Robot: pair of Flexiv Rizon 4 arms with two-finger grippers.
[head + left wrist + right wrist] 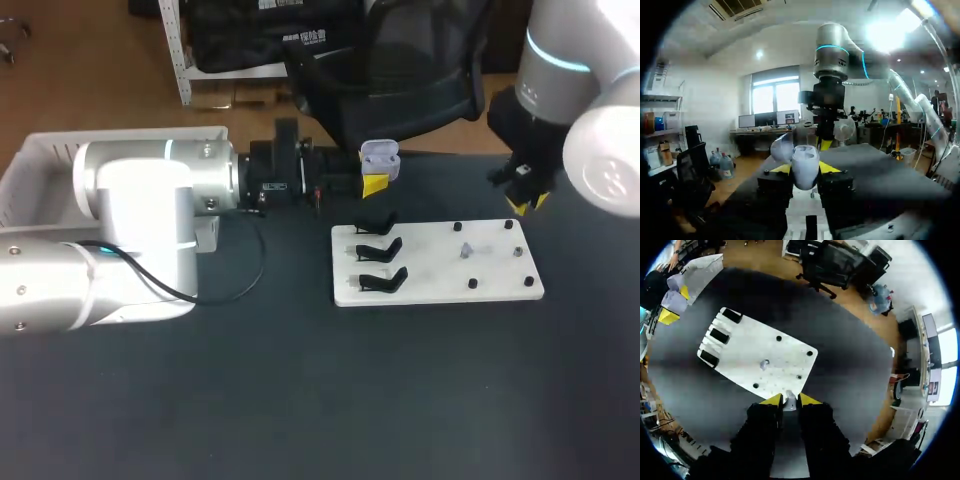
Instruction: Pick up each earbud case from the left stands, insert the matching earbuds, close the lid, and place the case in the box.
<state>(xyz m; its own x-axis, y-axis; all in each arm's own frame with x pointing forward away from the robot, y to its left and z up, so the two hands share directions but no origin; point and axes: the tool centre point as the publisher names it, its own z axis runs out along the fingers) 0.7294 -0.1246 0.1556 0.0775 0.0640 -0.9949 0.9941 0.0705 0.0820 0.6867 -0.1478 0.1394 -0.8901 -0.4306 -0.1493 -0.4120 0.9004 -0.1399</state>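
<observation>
Early going, I'd say. L hand (375,183) gripped the pale lilac plastic earbud case (380,155), lid open, up behind the white flat board (440,288) w/ its black stands (380,250). Couldn't tell if a bud sat inside. R hand (788,399), narrow, pinched a small white earbud (789,401) at the board's edge. Inserting, closing and boxing were all left. The white slatted box (30,165) showed no case.
</observation>
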